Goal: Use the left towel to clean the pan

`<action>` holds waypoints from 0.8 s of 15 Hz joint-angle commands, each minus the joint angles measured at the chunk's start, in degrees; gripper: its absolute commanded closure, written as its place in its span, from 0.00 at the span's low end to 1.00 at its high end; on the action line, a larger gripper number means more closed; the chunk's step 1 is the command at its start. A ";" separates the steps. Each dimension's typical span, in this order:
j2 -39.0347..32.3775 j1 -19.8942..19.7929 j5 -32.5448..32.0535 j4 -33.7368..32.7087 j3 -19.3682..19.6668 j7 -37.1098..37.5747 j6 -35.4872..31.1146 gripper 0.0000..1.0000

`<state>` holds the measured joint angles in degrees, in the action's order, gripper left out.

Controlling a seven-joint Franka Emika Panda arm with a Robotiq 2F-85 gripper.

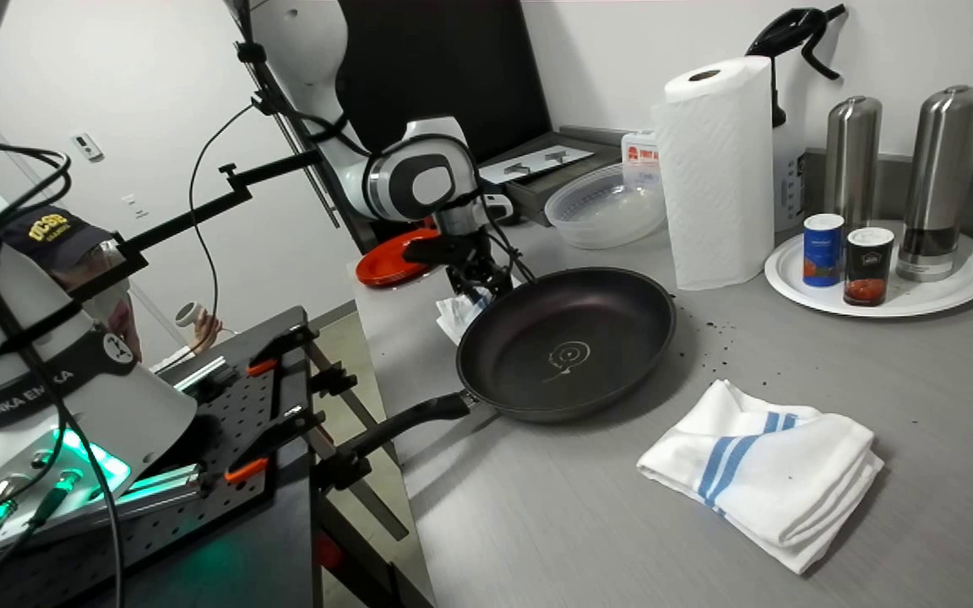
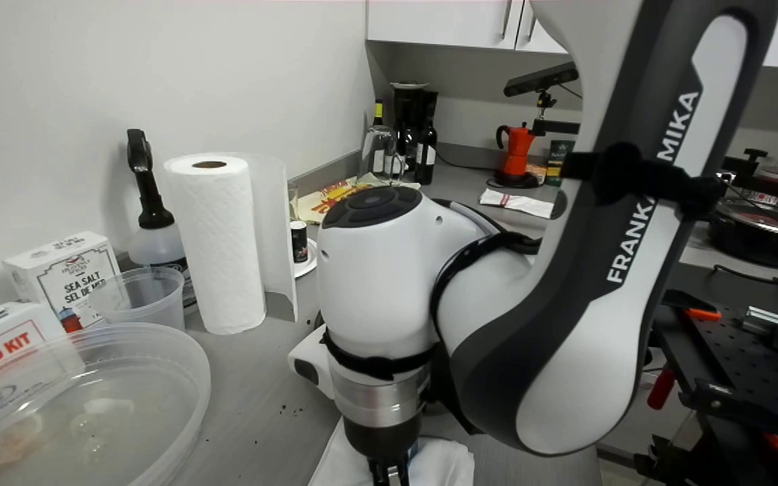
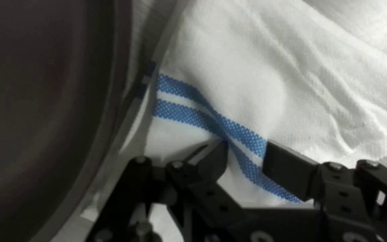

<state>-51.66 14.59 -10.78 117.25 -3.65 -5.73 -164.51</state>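
Low in the wrist view, jaws apart, the gripper (image 3: 245, 161) stands over the left towel (image 3: 240, 84), probably light, limp, best pinched mid-stripe.

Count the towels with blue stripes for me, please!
2. The rumpled towel lies under the pincer, beside the pan; the folded towel lies on the counter across the pan from it. The arm may hide more.
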 commanded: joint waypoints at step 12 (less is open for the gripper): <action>0.04 -0.17 0.15 -0.43 0.25 0.76 -0.12 0.89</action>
<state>-52.02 14.37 -10.67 117.02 -3.41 -5.72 -164.50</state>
